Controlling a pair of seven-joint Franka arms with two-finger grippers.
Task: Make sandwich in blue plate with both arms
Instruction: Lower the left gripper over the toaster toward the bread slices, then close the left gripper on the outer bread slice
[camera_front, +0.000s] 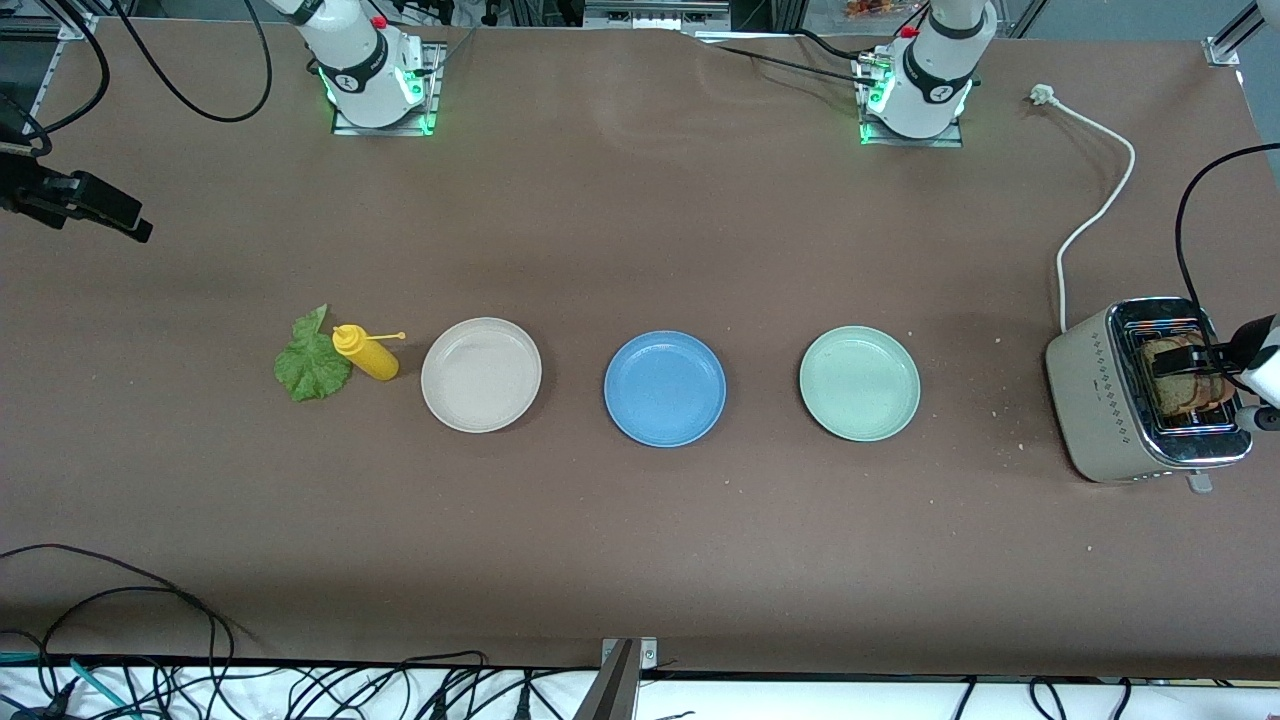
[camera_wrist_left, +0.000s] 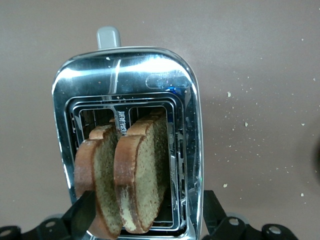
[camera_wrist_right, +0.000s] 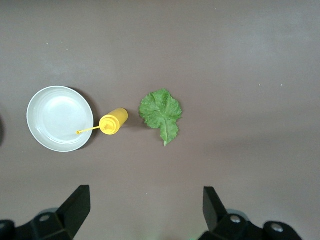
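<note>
Toward the left arm's end of the table stands the boxy beige-and-chrome toaster (camera_front: 1140, 395), the thing lying nearest the front camera, with two brown wholegrain bread slices (camera_wrist_left: 127, 175) upright in its slots. Directly over them hangs the left gripper (camera_wrist_left: 145, 212), its black fingers spread wide and straddling the slices, gripping nothing yet. The round mid-blue plastic plate (camera_front: 665, 388) sits bare in the middle of the table, well apart from this gripper, between a round pale green plate (camera_front: 859, 383) and a round beige plate (camera_front: 481, 374).

Over the right arm's end the right gripper (camera_wrist_right: 145, 207) hangs high, fingers likewise parted and empty; the crinkled green lettuce leaf (camera_wrist_right: 161, 113) lies on the brown table (camera_front: 640, 560) near it, with a small yellow squeeze bottle (camera_wrist_right: 113, 122) just beside the leaf.

By my judgement the task is at its first step: fetching bread. Next, the left gripper should descend, pinch one slice by its faces, and lift it straight up so it clears the slot without snagging.
</note>
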